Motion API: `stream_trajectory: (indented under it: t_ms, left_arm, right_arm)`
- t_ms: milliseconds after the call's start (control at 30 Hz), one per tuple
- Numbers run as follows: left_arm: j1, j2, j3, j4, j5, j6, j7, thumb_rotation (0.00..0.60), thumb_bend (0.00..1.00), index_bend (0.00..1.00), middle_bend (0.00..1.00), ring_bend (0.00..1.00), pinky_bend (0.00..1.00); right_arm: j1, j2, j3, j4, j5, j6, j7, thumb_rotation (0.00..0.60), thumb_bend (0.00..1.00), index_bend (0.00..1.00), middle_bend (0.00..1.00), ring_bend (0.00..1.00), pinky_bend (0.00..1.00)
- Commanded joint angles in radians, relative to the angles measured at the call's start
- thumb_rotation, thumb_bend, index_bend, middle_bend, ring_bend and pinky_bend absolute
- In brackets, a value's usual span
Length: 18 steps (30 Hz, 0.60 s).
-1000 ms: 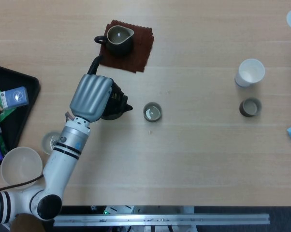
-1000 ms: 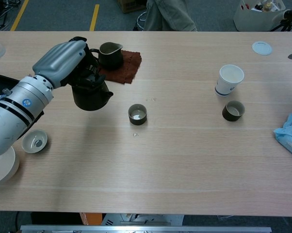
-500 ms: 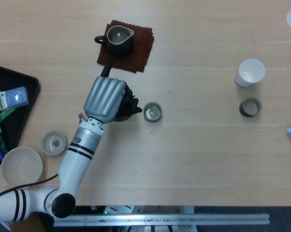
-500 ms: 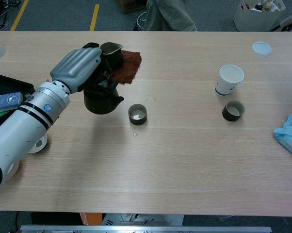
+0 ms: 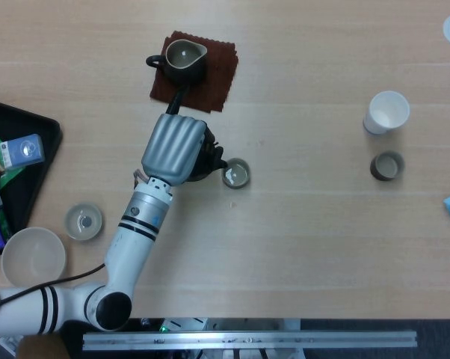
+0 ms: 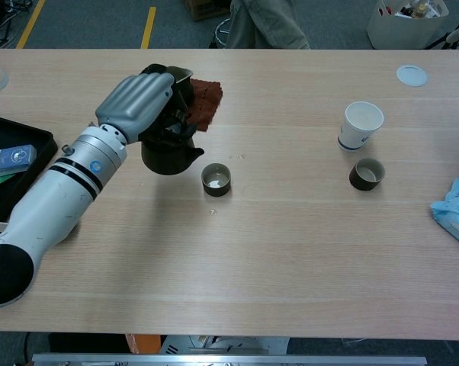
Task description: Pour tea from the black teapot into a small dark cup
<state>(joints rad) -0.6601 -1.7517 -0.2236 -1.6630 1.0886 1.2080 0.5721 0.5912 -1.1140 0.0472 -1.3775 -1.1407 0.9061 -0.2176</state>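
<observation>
Black teapot [image 6: 167, 152], a round glazed pot, hung above the table [image 6: 290, 244] just left of the small dark cup [image 6: 216, 179], spout nearly over its rim. It looked rigid, smooth and breakable, probably weighty if filled, so best taken by the handle. The left robot hand [image 6: 142, 107] was wrapped around its handle side, fingers closed. No right robot hand showed.

text: none legible | blue packet [image 5: 22, 149] in black tray [image 5: 49, 149]: print too small to read
</observation>
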Motion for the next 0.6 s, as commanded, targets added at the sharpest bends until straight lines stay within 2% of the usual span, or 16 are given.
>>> stream_trajectory:
  t_ms: [33, 600]
  left_arm:
    - [-0.006, -0.011, 0.000, 0.016, 0.005, 0.004, 0.006, 0.600, 0.39, 1.00, 1.00, 0.84, 0.06]
    - [-0.024, -0.064, 0.030, 0.101, 0.054, 0.028, 0.059, 0.600, 0.39, 1.00, 0.99, 0.84, 0.07]
  right_arm:
    - [-0.003, 0.001, 0.002, 0.003, 0.000, -0.002, 0.002, 0.600, 0.18, 0.15, 0.20, 0.01, 0.05]
    - [-0.024, -0.002, 0.017, 0.025, -0.013, -0.020, 0.027, 0.600, 0.18, 0.15, 0.20, 0.01, 0.05]
